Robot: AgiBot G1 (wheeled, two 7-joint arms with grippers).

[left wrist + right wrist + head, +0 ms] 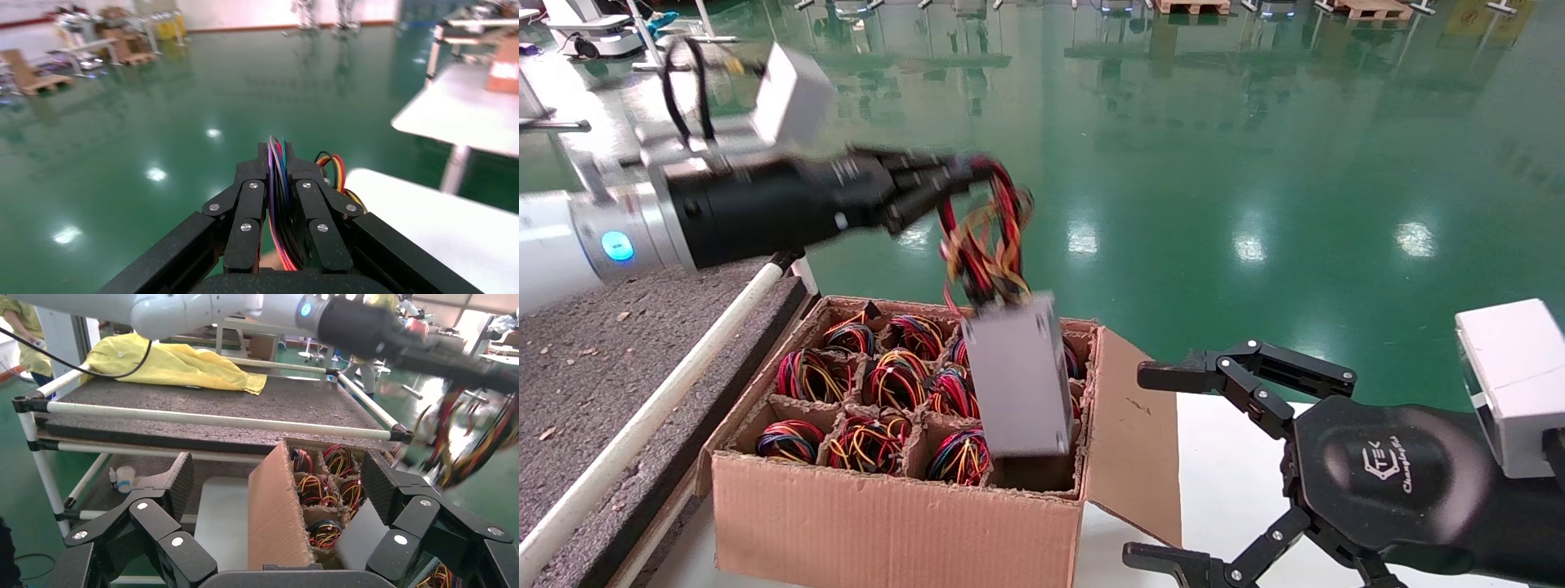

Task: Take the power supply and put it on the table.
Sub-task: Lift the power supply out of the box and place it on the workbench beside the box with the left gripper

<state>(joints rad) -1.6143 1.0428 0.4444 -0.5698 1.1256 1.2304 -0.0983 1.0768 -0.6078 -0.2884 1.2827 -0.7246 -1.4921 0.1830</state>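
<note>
The table (592,367) lies below and to the right of the left gripper (964,175), with the box (895,506) of wire bundles under it. That gripper is clenched on the wires of the power supply (1017,376), whose grey body dangles beneath it above the box. The right gripper (1164,465) hangs spread wide beside the box.

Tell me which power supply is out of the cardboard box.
The power supply hanging by its wires from the left tool, above the cardboard box. The others sit in their compartments, only wire bundles showing.
</note>
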